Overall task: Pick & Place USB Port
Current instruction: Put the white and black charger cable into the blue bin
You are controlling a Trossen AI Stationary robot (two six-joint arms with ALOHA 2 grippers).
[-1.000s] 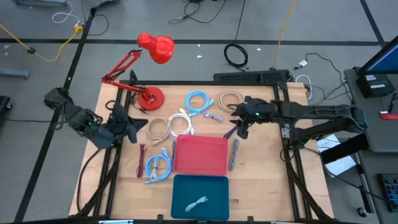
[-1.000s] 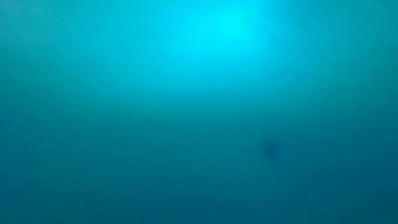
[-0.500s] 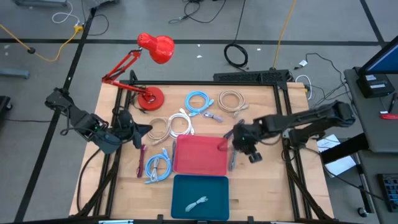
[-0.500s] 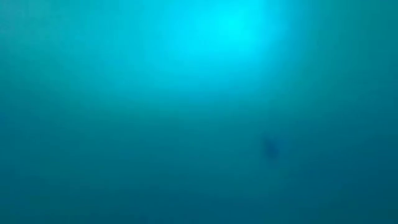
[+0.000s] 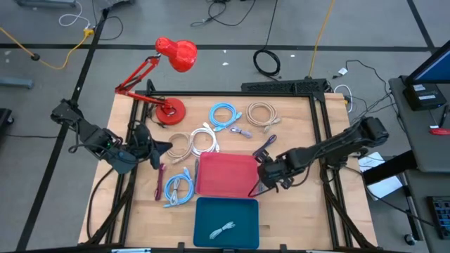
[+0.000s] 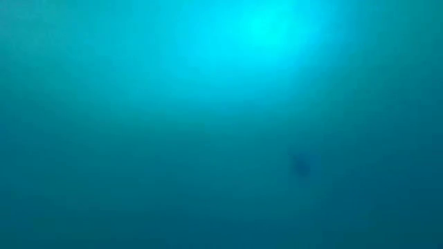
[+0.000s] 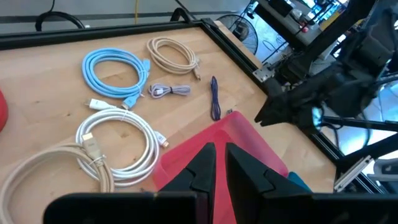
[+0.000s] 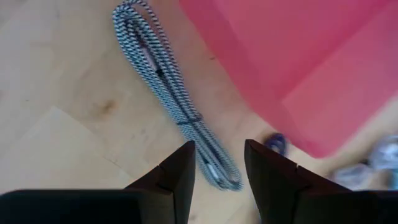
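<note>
The right gripper (image 5: 261,184) hangs low over the table (image 5: 295,211) just off the right edge of the red tray (image 5: 226,174), its fingers (image 8: 180,171) parted with nothing between them, right above the black-and-white braided cable (image 8: 168,87) that lies bundled on the wood beside that tray. The left gripper (image 5: 156,149) waits at the left side of the table near the white cable (image 5: 204,139), its fingers (image 7: 202,168) nearly closed and, as far as the wrist view lets me judge, holding nothing. A teal tray (image 5: 226,223) with a small pale cable (image 5: 223,229) in it sits just in front of the red tray.
</note>
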